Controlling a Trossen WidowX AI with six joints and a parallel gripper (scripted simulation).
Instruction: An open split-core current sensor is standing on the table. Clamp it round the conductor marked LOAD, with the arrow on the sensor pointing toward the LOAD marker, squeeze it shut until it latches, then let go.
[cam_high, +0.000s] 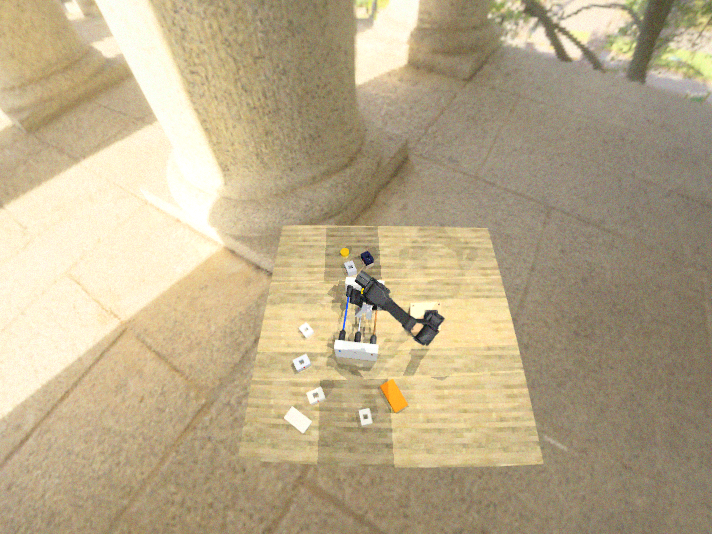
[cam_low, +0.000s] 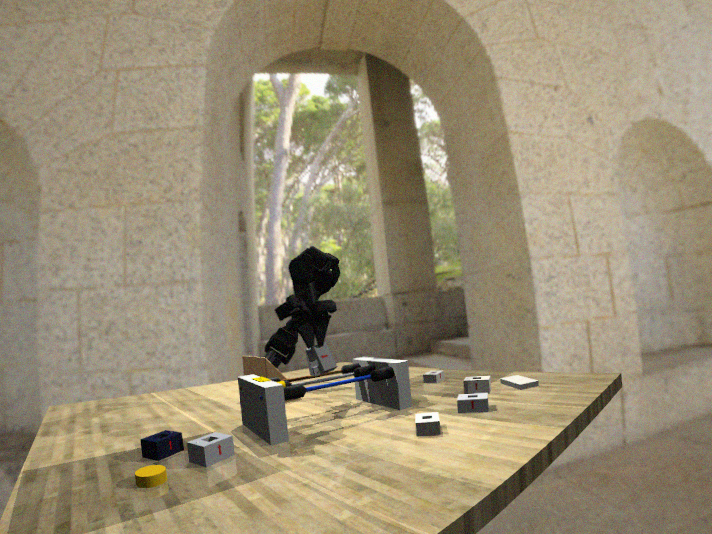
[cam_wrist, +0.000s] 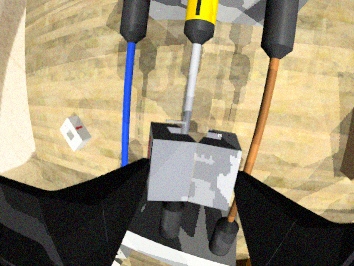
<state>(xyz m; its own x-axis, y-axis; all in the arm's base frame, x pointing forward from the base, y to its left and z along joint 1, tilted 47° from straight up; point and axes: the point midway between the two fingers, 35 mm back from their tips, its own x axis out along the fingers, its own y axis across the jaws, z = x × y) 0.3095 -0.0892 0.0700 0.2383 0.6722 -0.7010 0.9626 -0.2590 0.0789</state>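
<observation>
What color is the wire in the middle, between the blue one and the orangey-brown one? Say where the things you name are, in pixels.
The middle wire (cam_wrist: 192, 75) is light grey. The wrist view shows it best.

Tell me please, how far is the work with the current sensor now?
Picking up looks done: the tool grips the open grey sensor, lifted off the table. In hand is the placing: in the wrist view it appears over the grey conductor, beside the yellow marker. Left are the arrow check, seating it round the LOAD conductor, latching and letting go.
</observation>
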